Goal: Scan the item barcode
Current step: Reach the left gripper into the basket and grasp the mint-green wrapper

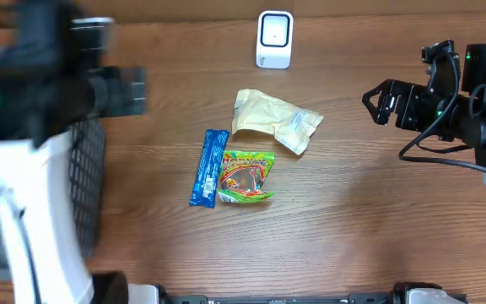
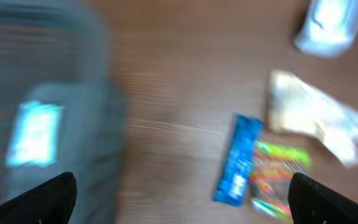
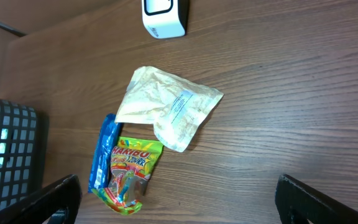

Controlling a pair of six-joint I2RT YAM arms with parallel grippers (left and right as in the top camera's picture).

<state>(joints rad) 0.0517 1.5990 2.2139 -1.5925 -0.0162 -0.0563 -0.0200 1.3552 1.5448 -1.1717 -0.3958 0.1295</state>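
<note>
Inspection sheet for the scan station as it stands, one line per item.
Surface: wooden table, bare apart from the items below.
Job's things: white scanner at the far edge. The cream pouch, blue bar and Haribo bag lie flat mid-table, with the bar and bag side by side. A black basket stands at the left, with something pale inside, too blurred to name.
Clutter: nothing seen.
Grippers: left pincer open and empty, its view blurred. Right pincer open and empty.
Cables: black cable loops off the right arm, above the table.
Surroundings: nothing seen.
</note>
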